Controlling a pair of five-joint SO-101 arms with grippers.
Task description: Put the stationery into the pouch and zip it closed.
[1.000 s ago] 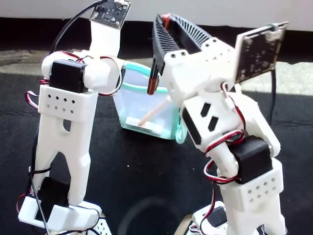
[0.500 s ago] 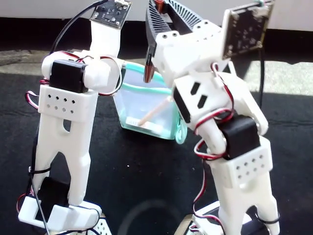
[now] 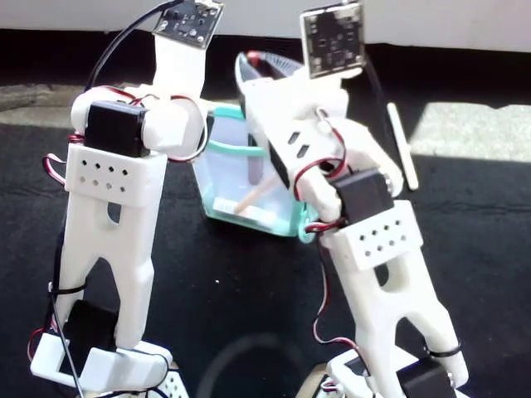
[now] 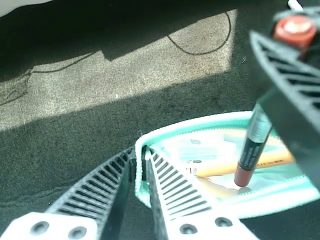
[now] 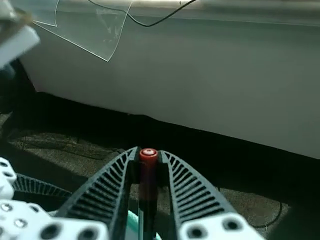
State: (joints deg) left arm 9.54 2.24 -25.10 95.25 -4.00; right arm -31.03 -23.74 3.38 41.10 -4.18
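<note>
Currently I see the black mat (image 3: 249,290) with the pouch (image 3: 224,178) open at its far middle. My left gripper (image 4: 140,150) is clenched on its left rim; my right gripper (image 5: 148,152) grasps the red marker (image 4: 249,150), tip inside the pouch.

Pouch (image 3: 228,178) stands on the bench (image 3: 249,290) between both arms. Left gripper (image 4: 140,155) clamps its rim at one end. Right gripper (image 5: 148,150) holds a pen (image 4: 252,145) upright, tip inside the pouch. A stick (image 3: 401,145) lies on the bench, right of the pouch.
</note>
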